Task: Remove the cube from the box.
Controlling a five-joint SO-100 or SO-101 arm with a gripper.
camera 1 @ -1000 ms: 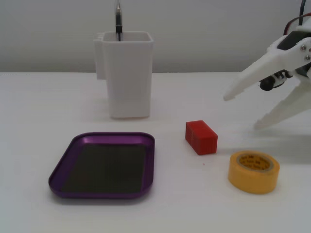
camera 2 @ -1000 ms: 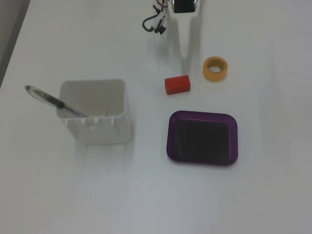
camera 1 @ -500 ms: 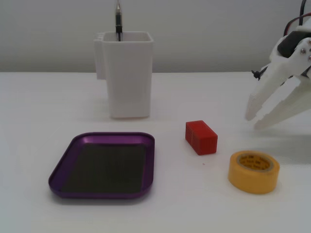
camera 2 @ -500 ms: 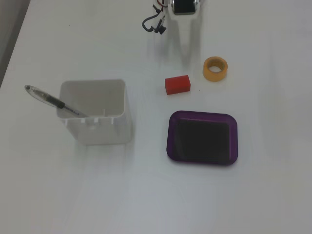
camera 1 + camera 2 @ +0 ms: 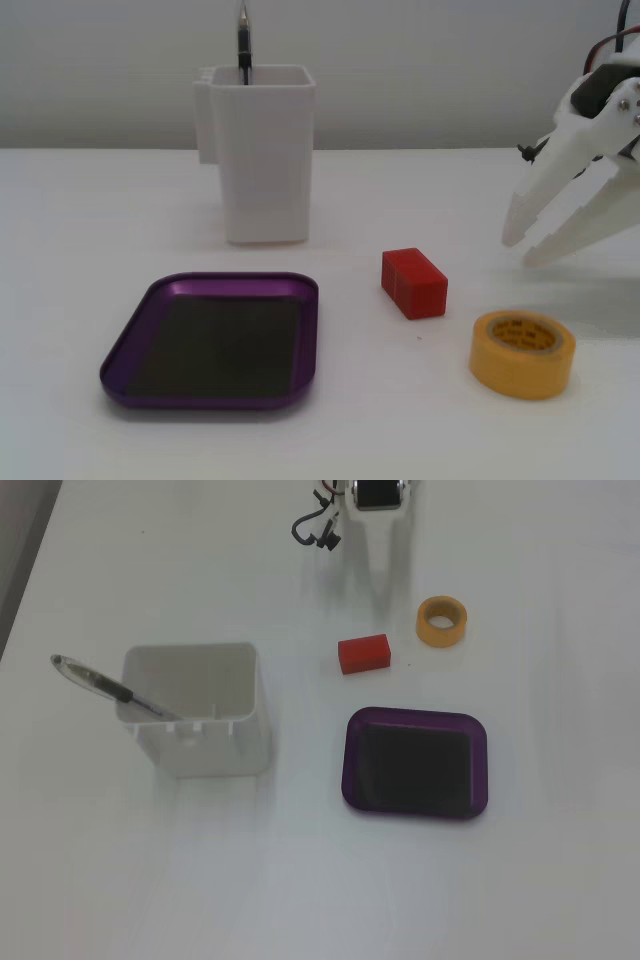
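Cube out of the box, jaws parted and empty

The cube (image 5: 414,282) sits on the bare counter (image 5: 90,220) just beside the box (image 5: 212,340), whose dark bottom holds nothing (so the removal looks done). The gripper (image 5: 525,250) hangs toward the counter's right edge, slightly open. Any retreat should lift clear of the tape roll (image 5: 522,352).

— What sort of place is this?
— It looks like a desk set up for robot trials: a plain white table (image 5: 90,200) against a bare pale wall (image 5: 420,60) across the top of the frame.
— What else points that way?
— Office odds and ends: a white container (image 5: 262,150) holding a pen (image 5: 105,685) (upper left), and a yellow tape roll (image 5: 522,352) at lower right.
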